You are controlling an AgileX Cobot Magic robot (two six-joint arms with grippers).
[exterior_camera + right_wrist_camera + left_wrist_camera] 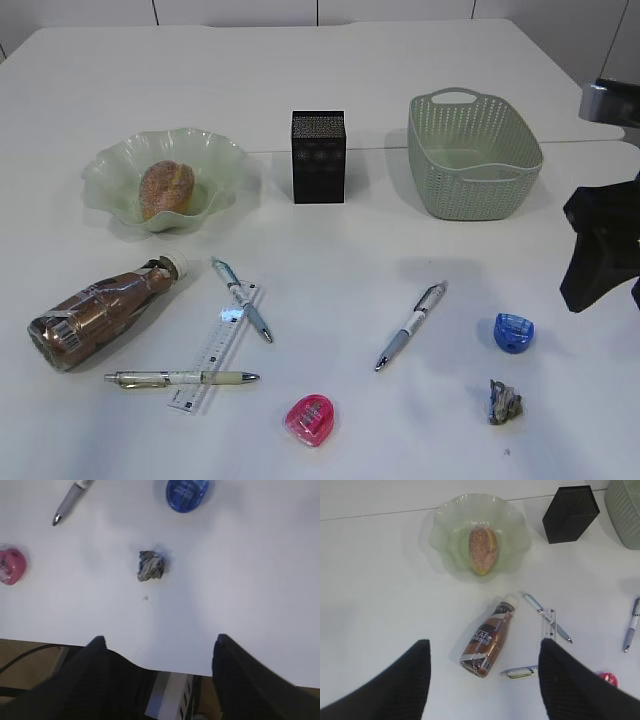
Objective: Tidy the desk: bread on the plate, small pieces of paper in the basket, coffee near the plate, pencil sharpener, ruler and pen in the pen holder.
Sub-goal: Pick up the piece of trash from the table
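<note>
Your right gripper is hovering spread and empty, the crumpled paper lying just beyond its fingertips. Your left gripper, likewise spread, is framing the coffee; only that view is showing this.

Right arm, exterior view: matte black angular housing, with a glossy dark grey rounded part above it. Both wrist views: two black tapering fingers with a finely ribbed surface, blunt-tipped; the right gripper's fingers look alike.
</note>
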